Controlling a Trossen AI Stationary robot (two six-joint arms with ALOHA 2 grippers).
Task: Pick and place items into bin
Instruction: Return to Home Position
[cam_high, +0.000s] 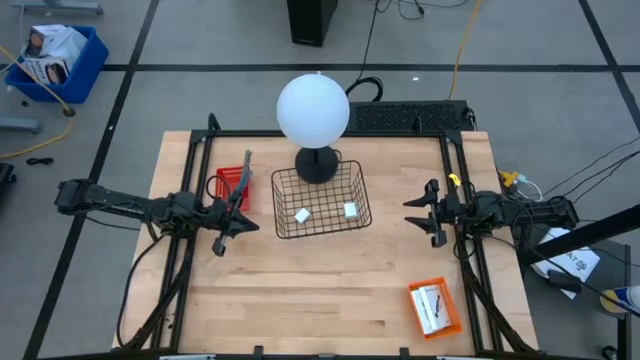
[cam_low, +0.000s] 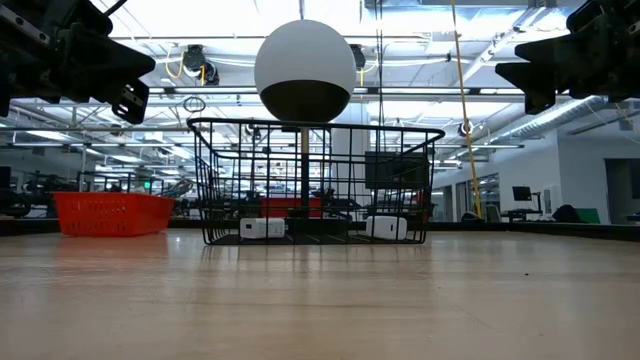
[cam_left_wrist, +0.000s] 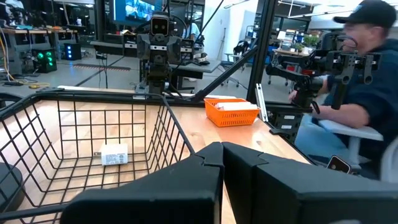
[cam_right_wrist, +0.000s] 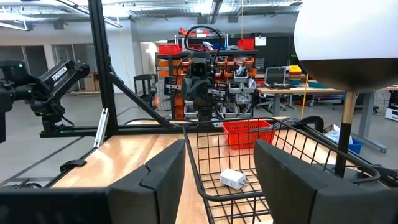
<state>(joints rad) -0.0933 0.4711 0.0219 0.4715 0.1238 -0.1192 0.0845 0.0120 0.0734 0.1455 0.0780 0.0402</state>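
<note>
The bench (cam_high: 300, 300) is made of pale wood planks. A lamp (cam_high: 313, 110) with a big smooth white ball on top stands near the back edge. Just in front of it, in the middle, is a black wire basket (cam_high: 280, 205) with a square shape.

Both dark arms reach in flat from the left and right edges. They are held up off the wood and point at the wire basket. The left claw (cam_high: 232, 228) is squeezed closed and holds nothing. The right claw (cam_high: 420, 215) is partly open and also holds nothing.

A red basket (cam_high: 226, 183) sits by the left edge. An orange bin (cam_high: 415, 310) sits near the front right corner. White cards (cam_high: 430, 308) lie flat in it, with their long side running front to back.

Two small white blocks (cam_high: 302, 215) (cam_high: 351, 210) lie in the wire basket. A thin pen (cam_high: 243, 172) lies in the orange bin, pointing toward the back.
</note>
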